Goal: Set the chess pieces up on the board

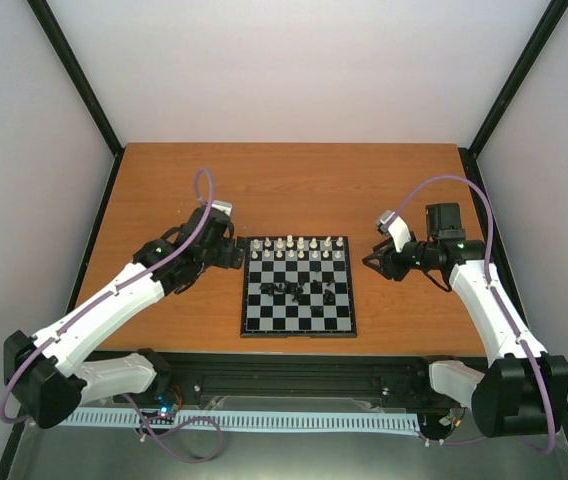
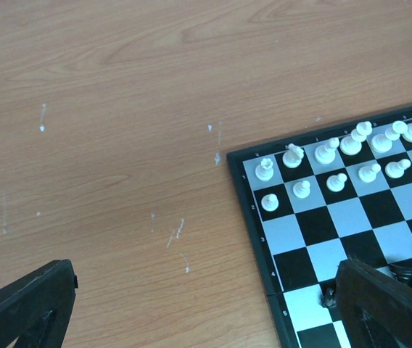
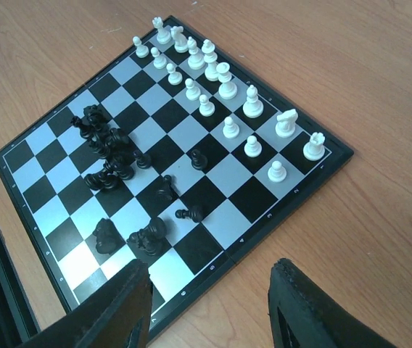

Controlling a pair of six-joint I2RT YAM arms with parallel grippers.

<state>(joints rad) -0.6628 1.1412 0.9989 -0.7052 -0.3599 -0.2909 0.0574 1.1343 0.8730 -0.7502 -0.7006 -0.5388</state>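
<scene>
The board [image 1: 298, 312] lies at the table's middle. White pieces [image 1: 298, 247] stand in two rows along its far edge, also seen in the left wrist view [image 2: 336, 156] and the right wrist view [image 3: 220, 94]. Black pieces [image 1: 302, 291] lie in a jumbled pile mid-board; several have toppled [image 3: 115, 156]. My left gripper [image 1: 232, 250] is open and empty at the board's far left corner [image 2: 246, 170]. My right gripper [image 1: 372, 260] is open and empty beside the board's right edge [image 3: 264, 228]; its fingers [image 3: 304, 308] are over the bare wood just off that edge.
A black frame rail [image 1: 294, 375] runs along the table's near edge by the arm bases. Black posts [image 1: 74, 70] rise at the table's back corners. Bare wood [image 1: 294, 190] lies beyond the board.
</scene>
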